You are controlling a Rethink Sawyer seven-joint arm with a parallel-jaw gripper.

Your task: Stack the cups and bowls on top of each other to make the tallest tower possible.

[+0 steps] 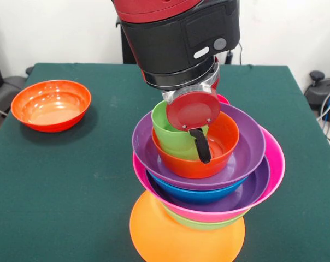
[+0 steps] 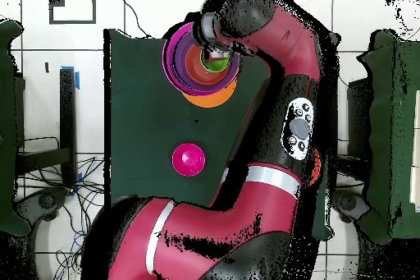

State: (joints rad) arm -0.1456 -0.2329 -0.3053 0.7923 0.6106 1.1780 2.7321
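The tower stands near the table's front edge on an upturned orange bowl (image 1: 176,240). Above it are nested a green bowl (image 1: 200,222), a pink bowl (image 1: 274,164), a purple bowl (image 1: 260,183), a blue bowl (image 1: 200,194), a second purple bowl (image 1: 249,142) and a red-orange bowl (image 1: 222,144). The light-green cup (image 1: 173,139) sits in that top bowl, leaning left. My gripper (image 1: 200,146) reaches down into the top bowl at the cup's right side, touching or nearly touching it. From overhead the tower (image 2: 182,67) shows with the cup (image 2: 215,64) under the gripper (image 2: 215,45).
A second red-orange bowl (image 1: 51,105) sits upright at the table's far left. A small magenta bowl (image 2: 189,159) lies on the table between the tower and the robot's base; only its rim (image 1: 224,99) peeks out behind the tower. The arm (image 2: 279,55) hangs over the tower.
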